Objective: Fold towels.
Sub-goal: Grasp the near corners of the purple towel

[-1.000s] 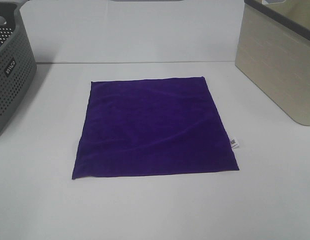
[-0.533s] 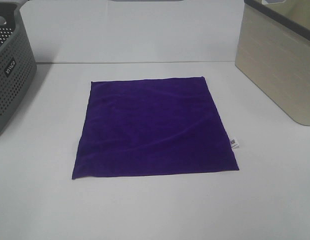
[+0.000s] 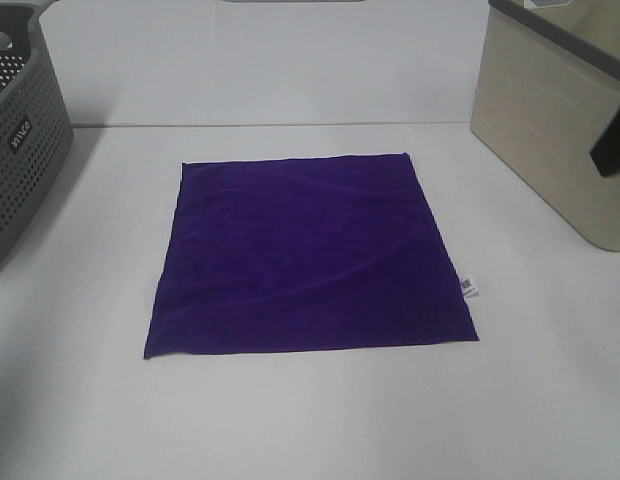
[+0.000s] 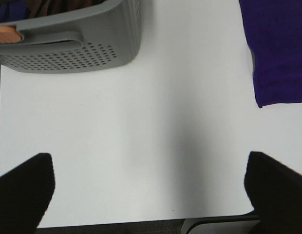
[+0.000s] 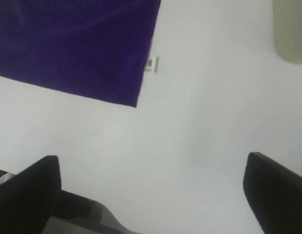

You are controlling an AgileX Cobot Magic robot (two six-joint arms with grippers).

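LAB BENCH, LAUNDRY SETUP: You're looking at what reads as a robotics test bench dressed as a laundry station, more lab than home. Evidence: a plain white table (image 3: 310, 420) backed by a plain white wall (image 3: 270, 60), lit flat & even. At the left edge of the high cam view sits a grey perforated laundry basket (image 3: 20, 150), w/ mixed-colour cloth (image 4: 68, 5) inside per the left wrist cam. At the right stands a beige bin (image 3: 550, 130) w/ a dark rim. Btwn them, one purple towel (image 3: 310, 250) lies spread flat on the tabletop.
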